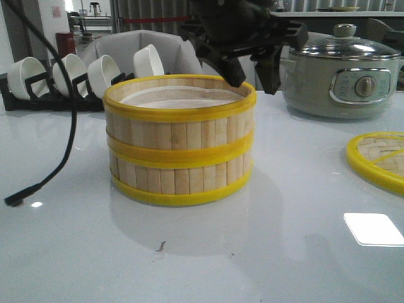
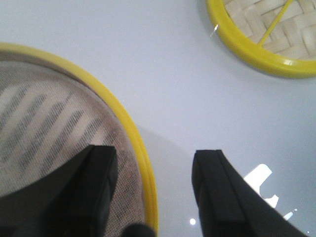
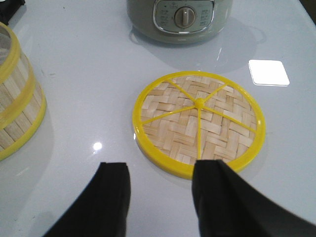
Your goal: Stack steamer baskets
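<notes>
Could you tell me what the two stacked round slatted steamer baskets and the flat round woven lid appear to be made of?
Steamer baskets: upright pale slats, likely matte bamboo, bound by glossy yellow rims, probably plastic; whitish mesh liner inside. Lid: herringbone-woven pale strips, probably bamboo, in a shiny yellow frame.

2 steamer baskets (image 1: pixel 180 142) stand stacked as 1 pile on 1 white table (image 1: pixel 284 252). 1 woven lid (image 3: pixel 198 122) lies at 3 o'clock from the pile. 1 electric cooker (image 1: pixel 344 72) sits at 1 o'clock. 4 white bowls (image 1: pixel 88 72) fill 1 black rack (image 1: pixel 38 95) at 10 o'clock.
</notes>
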`<action>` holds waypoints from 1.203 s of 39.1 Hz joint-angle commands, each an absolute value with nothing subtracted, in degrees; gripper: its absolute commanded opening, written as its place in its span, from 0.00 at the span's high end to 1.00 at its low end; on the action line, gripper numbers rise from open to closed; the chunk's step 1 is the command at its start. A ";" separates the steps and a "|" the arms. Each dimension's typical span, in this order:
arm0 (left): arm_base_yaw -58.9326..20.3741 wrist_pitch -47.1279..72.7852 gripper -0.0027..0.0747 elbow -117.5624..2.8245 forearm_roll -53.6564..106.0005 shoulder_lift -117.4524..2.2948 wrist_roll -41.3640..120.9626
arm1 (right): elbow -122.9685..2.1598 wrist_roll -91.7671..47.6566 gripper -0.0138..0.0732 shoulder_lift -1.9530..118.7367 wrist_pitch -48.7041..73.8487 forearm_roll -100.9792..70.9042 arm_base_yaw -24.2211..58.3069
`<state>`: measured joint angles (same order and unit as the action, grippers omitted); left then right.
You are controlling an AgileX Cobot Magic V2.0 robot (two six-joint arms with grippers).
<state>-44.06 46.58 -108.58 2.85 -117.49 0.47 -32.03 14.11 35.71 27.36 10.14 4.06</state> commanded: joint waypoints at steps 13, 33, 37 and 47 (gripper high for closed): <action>-41.25 51.33 0.83 -122.10 -7.87 -109.18 -1.21 | -33.96 13.54 0.37 35.94 23.24 10.89 4.08; -10.46 49.88 0.85 -107.30 -7.91 -82.04 -4.78 | -33.96 13.54 0.37 35.94 22.02 10.84 4.08; -6.88 45.32 0.85 -97.80 -7.91 -74.46 -5.99 | -33.96 13.54 0.37 35.94 21.88 10.60 4.08; -4.59 36.19 0.85 -73.34 -9.72 -57.50 -7.39 | -33.96 13.54 0.37 35.94 21.68 6.62 4.08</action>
